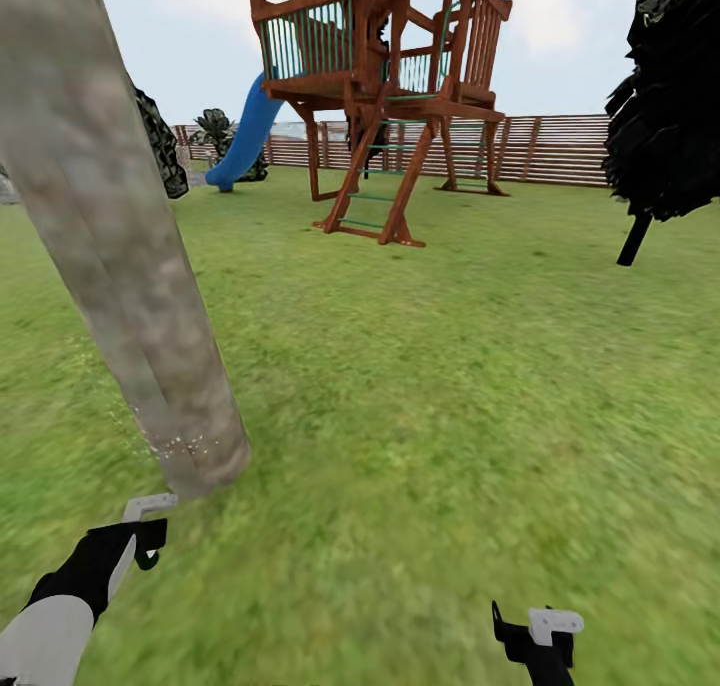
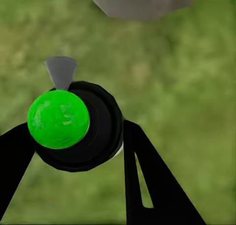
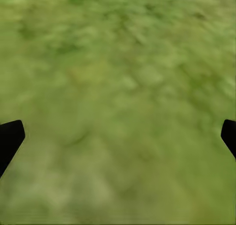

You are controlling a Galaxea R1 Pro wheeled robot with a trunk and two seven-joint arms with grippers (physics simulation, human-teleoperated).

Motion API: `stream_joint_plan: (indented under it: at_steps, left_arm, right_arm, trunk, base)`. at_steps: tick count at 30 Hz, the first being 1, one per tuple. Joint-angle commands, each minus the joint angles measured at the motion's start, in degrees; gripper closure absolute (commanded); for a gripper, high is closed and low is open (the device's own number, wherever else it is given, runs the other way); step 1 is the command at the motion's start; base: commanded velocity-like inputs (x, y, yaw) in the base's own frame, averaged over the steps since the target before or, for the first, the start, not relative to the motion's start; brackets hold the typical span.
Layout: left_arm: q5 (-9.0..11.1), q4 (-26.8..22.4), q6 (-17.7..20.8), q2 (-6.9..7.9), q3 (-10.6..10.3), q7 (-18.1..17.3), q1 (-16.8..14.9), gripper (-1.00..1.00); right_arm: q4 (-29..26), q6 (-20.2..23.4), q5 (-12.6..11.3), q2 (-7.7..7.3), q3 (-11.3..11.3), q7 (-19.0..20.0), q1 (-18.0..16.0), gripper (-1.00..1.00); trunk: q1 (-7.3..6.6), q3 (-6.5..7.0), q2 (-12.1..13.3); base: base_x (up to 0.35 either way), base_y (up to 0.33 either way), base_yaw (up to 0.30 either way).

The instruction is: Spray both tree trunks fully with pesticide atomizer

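**Spraying at the foot of the near trunk**

Head view: tree trunk [image 1: 120, 256] rises thick and mottled at the left, with white pesticide specks [image 1: 175, 444] dotting only its lowest part. The left gripper [image 1: 148, 538] sits low, just short of the trunk's base, a grey nozzle piece poking toward it. Most of the bark above looks bare, so I judge the step is best done by raising the nozzle steadily up the trunk and working round it. The right gripper [image 1: 540, 638] hangs over open floor [image 1: 450, 416], well apart. A wooden play tower [image 1: 385, 86] with a blue slide [image 1: 245, 131], a slatted fence [image 1: 560, 148] and a dark thin-trunked tree [image 1: 665, 96] stand far off; nothing blocks the trunk.

Left wrist view: the jaws pinch the atomizer [image 2: 81, 126], green cap up, grey nozzle [image 2: 61, 71] aimed toward the trunk base.

Right wrist view: fingertips [image 3: 10, 139] spread wide, holding nothing, above grass.
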Motion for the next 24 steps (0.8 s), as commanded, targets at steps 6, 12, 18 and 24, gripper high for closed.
stream_joint_plan:
  at_steps: [6, 12, 18, 24]
  left_arm:
    - [-0.30, -3.46, 0.67, 0.06, -0.18, -0.75, -1.84, 1.00]
    - [-0.47, -8.51, 4.88, -4.38, -2.32, -0.79, -2.46, 1.00]
    - [-0.28, -14.01, 7.16, -2.11, -2.34, -0.80, -1.93, 1.00]
    - [-0.16, -15.71, 7.21, -2.37, -2.24, -0.88, -3.72, 1.00]
  right_arm:
    - [0.03, 0.00, 0.00, -0.14, -0.01, 0.00, 0.01, -1.00]
    - [0.04, 0.00, 0.01, -0.13, -0.03, 0.00, 0.03, -1.00]
    - [0.04, 0.03, 0.01, -0.11, 0.02, 0.00, 0.02, -1.00]
    - [0.04, 0.06, 0.01, -0.06, 0.02, 0.00, 0.02, -1.00]
  trunk:
    - [0.00, 0.00, 0.00]
    - [0.00, 0.00, 0.00]
    - [0.00, 0.00, 0.00]
    - [0.00, 0.00, 0.00]
  base:
    - [0.000, 0.000, 0.051]
    - [0.000, 0.000, 0.000]
    - [0.000, 0.000, 0.011]
    - [0.000, 0.000, 0.252]
